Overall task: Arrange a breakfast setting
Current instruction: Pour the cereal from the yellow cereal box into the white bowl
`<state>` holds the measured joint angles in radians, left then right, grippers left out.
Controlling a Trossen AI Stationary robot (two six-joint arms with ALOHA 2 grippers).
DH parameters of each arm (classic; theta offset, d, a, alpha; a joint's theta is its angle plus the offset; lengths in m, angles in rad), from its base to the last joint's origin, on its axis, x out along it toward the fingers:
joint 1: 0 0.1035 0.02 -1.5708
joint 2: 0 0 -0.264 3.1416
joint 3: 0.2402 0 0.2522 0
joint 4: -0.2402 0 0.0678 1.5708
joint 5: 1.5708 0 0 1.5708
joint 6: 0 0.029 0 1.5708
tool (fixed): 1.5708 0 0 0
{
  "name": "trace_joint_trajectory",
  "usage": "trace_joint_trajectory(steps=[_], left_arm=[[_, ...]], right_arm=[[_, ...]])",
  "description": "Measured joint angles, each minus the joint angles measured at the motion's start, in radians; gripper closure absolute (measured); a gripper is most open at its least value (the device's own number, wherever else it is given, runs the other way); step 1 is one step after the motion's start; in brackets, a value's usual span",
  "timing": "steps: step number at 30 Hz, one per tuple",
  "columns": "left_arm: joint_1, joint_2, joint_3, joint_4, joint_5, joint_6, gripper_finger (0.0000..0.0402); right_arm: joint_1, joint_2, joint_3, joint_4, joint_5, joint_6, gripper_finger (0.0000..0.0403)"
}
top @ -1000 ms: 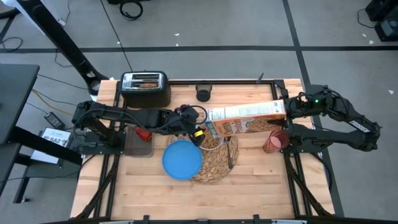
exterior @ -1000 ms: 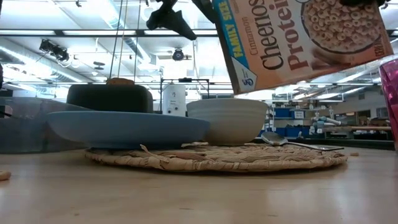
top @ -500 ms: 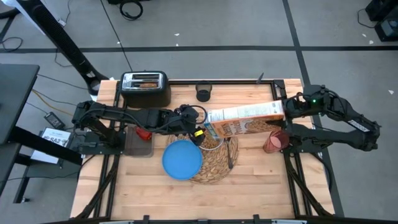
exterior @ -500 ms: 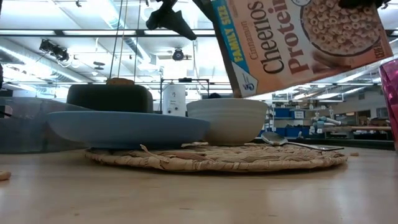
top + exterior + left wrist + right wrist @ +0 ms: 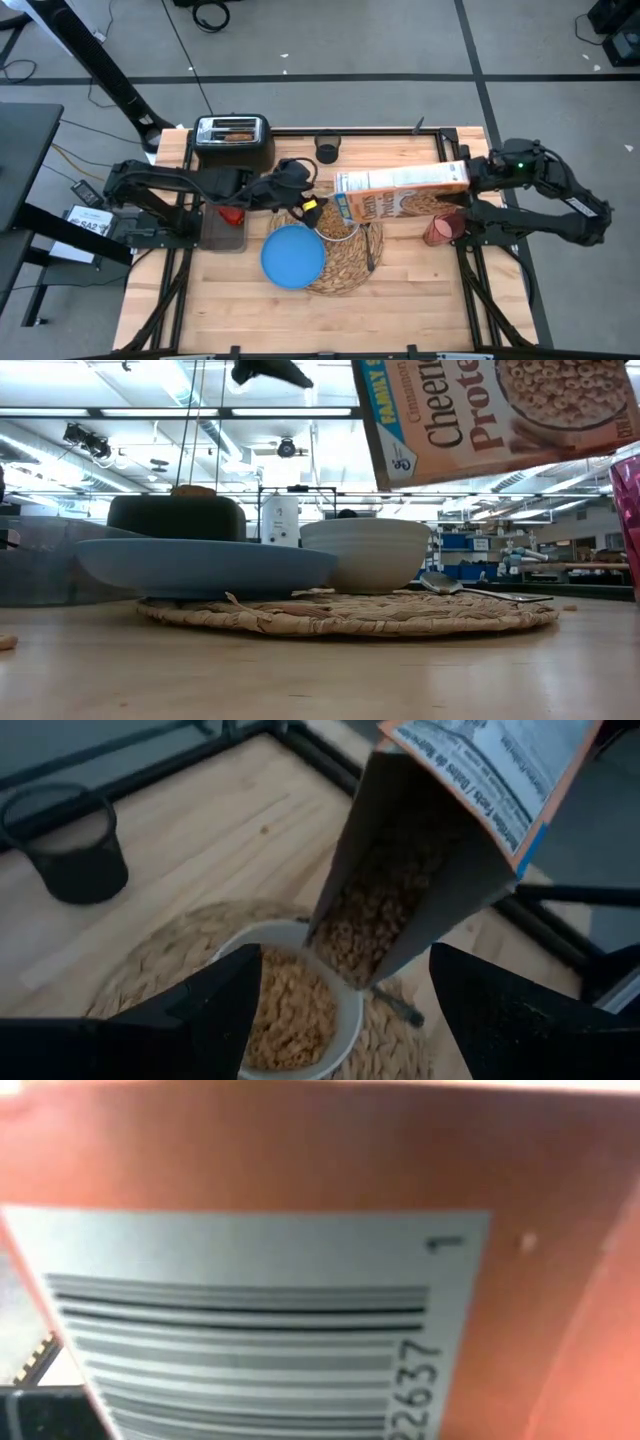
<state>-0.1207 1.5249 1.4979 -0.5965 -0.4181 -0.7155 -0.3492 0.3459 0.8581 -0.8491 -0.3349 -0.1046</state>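
The right gripper [image 5: 470,178] clamps its fingers on a tilted cereal box [image 5: 400,193] over the white bowl [image 5: 290,1010], while the left gripper [image 5: 305,205], fingers wide, hovers at the bowl's 9 o'clock.

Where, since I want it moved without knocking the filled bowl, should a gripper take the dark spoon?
Take the dark spoon by its handle, near the front end. Come straight down with the fingers across its narrow width. It lies flat on the placemat beside the white bowl, and the cereal box held by the right gripper hangs above its far end.
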Motion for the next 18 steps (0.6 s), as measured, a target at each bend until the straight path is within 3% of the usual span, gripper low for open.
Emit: trace_joint_trajectory(steps=[13,18], left_arm=[[0.037,-0.072,0.000,0.272,-0.025,0.149,0.0107],[0.048,-0.097,0.001,0.279,-0.023,0.159,0.0107]], right_arm=[[0.000,-0.059,0.000,0.022,0.027,0.050,0.0133],[0.000,-0.059,0.003,0.041,0.027,0.061,0.0133]])
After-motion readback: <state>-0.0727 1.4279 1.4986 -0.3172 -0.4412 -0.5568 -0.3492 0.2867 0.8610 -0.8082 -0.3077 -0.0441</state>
